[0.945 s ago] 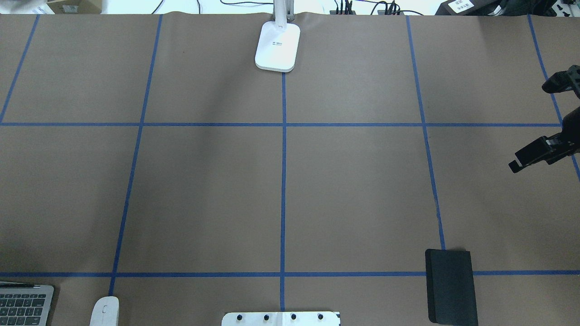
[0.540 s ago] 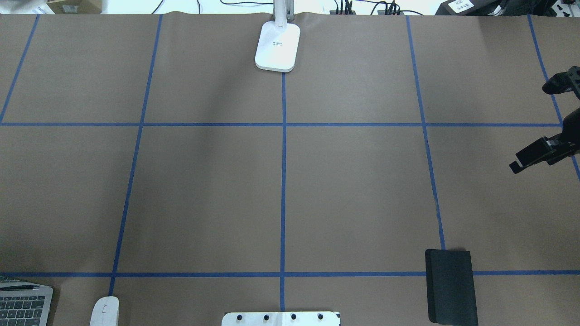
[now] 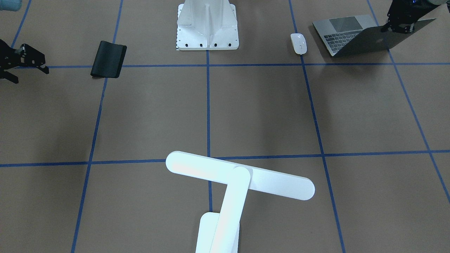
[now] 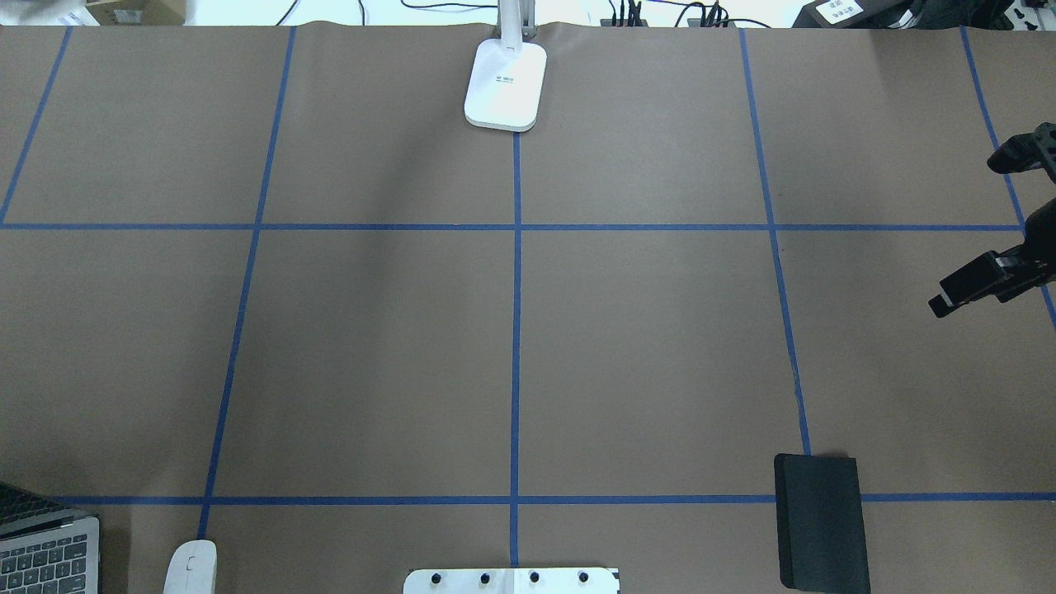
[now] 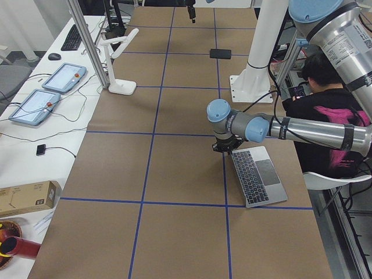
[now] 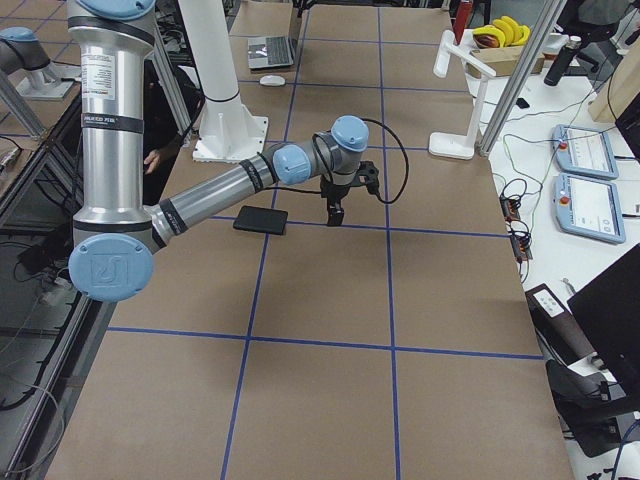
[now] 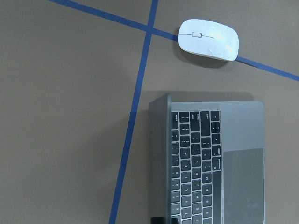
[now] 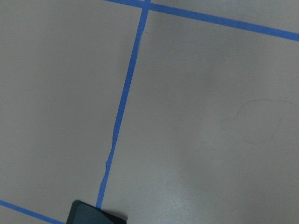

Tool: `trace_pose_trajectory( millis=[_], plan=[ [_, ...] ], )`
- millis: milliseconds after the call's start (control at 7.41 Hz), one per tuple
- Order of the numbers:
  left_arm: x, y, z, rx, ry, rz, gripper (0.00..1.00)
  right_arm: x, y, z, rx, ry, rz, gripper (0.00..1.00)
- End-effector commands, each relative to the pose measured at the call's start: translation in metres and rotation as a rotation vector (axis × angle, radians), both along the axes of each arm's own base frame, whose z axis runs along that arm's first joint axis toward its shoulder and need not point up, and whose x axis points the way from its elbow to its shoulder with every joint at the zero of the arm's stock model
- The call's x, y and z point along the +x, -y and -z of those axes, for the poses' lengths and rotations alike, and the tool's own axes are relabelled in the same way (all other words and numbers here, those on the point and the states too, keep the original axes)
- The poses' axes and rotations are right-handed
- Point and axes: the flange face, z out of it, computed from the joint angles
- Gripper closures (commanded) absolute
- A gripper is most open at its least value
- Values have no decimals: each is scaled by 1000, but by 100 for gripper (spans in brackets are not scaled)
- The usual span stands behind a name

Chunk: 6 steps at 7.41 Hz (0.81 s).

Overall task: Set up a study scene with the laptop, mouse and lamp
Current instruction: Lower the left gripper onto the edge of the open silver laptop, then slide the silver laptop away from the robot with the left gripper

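Note:
The grey laptop (image 3: 346,35) stands open at the table's near left corner; it also shows in the overhead view (image 4: 45,561) and the left wrist view (image 7: 215,158). My left gripper (image 3: 400,25) is shut on the top edge of its lid, which is raised. The white mouse (image 3: 298,43) lies on the paper just beside the laptop (image 7: 208,39). The white lamp (image 3: 239,175) stands at the far middle edge, its base (image 4: 505,82) on the centre line. My right gripper (image 4: 986,223) hangs open and empty above the right side.
A black rectangular mat (image 4: 821,521) lies near the front right, a little inward of the right gripper. The white bolted pedestal (image 3: 207,24) stands at the near middle edge. Blue tape lines divide the brown paper into squares.
The laptop's lid has swung up and now shows as a dark panel above the keyboard, and the laptop has shifted slightly. The right gripper has barely moved.

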Motion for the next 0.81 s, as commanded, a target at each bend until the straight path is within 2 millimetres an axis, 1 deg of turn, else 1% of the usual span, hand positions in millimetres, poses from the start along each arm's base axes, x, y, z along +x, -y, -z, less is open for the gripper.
trace_pose_trajectory(
  millis=[0,270,405,540,675],
  plan=[
    [-10,3,4,23,-10,26,88,-2,2,2,3,3,1,0],
    [-17,12,17,61,-29,59,88,-3,6,-1,-3,1,1,0],
    [-19,23,23,79,-37,79,88,2,16,8,7,7,-25,0],
    [-20,36,29,100,-46,100,88,9,21,13,15,12,-44,0],
    [-24,42,27,99,-45,120,88,10,20,8,8,7,-48,0]
  ],
)
